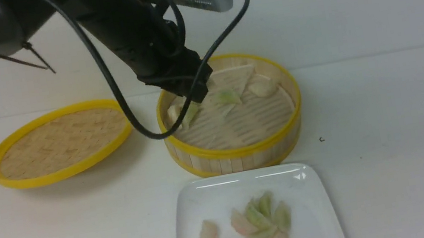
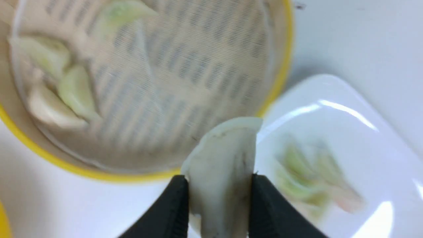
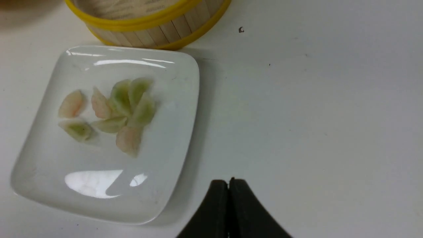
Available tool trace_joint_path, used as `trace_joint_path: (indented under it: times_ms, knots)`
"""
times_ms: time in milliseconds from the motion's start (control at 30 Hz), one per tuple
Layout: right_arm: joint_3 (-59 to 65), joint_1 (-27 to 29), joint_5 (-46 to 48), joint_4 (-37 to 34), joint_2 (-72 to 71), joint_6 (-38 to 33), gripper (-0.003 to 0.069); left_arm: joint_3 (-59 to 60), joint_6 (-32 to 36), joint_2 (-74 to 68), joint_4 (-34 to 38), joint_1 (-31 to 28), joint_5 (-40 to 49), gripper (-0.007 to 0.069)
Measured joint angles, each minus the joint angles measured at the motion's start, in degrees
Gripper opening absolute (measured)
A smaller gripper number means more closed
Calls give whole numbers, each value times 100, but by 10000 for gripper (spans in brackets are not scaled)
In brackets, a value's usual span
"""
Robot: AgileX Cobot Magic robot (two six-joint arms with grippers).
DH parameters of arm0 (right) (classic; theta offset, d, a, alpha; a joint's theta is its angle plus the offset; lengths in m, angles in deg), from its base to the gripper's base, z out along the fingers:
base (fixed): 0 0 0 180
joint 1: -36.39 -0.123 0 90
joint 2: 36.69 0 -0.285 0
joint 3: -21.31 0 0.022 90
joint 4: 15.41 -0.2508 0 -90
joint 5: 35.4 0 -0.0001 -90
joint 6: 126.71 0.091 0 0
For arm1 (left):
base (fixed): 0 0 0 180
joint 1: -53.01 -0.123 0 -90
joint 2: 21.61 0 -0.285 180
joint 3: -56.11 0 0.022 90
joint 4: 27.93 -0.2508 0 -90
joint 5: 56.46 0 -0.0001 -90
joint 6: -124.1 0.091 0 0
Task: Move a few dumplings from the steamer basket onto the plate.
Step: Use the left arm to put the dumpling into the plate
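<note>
My left gripper [image 1: 197, 93] hangs over the left part of the steamer basket [image 1: 239, 151]. In the left wrist view it [image 2: 219, 180] is shut on a whitish dumpling [image 2: 224, 155], held in the air above the basket's near rim [image 2: 66, 165]. Several dumplings stay in the basket: a green one [image 1: 227, 96], a whitish one [image 1: 263, 88] and some at the left wall [image 1: 174, 112]. The white plate [image 1: 248, 179] lies in front of the basket with several green and pink dumplings [image 1: 259, 223]. My right gripper [image 3: 228, 181] is shut and empty over bare table beside the plate [image 3: 178, 99].
The flat woven lid [image 1: 58, 142] with a yellow rim lies to the left of the basket. A black cable [image 1: 123, 103] hangs from the left arm across the basket's left rim. A small dark mark [image 1: 321, 139] is on the table to the basket's right.
</note>
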Motion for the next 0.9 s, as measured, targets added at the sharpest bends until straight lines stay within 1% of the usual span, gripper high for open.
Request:
trace_joint_path:
  times_ms: [133,200,233,267,300,400,500,533,567,700,733,767,800,867,900]
  knots:
    - [0,0,0,0,0,0,-15,1486,-105,418,49,419,67,206]
    - [0,0,0,-16,0,0,-15,1907,-119,424,77,577,12,206]
    - [0,0,0,-44,0,0,-15,2327,-119,352,94,738,-219,206]
    - [0,0,0,-43,0,0,-15,2362,-119,352,94,738,-248,206]
    - [0,0,0,-43,0,0,-15,2536,-124,231,94,788,-468,206]
    - [-5,0,0,-64,7,-7,-15,2629,-211,-64,94,803,-914,206]
    - [-57,0,43,-64,131,-70,-15,2629,-250,-288,46,803,-1144,208]
    - [-128,0,103,-69,255,-153,-15,2629,-267,-376,29,803,-1175,225]
    - [-143,0,132,-70,281,-169,-15,2629,-265,-390,21,803,-1176,225]
    - [-692,0,525,-425,1137,-750,-15,2490,-495,-559,-161,803,-1265,412]
    - [-846,0,552,-538,1367,-891,-15,2426,-605,-564,-244,803,-1255,438]
    - [-878,-1,549,-561,1413,-922,-15,2407,-665,-564,-264,803,-1254,448]
    - [-1113,-6,559,-716,1767,-1128,-15,2227,-906,-557,-428,797,-1151,468]
    - [-1526,-97,556,-839,2358,-1451,-13,1977,-1283,-467,-785,731,-850,451]
    - [-1731,-184,556,-841,2641,-1566,-13,1878,-1429,-384,-953,669,-707,420]
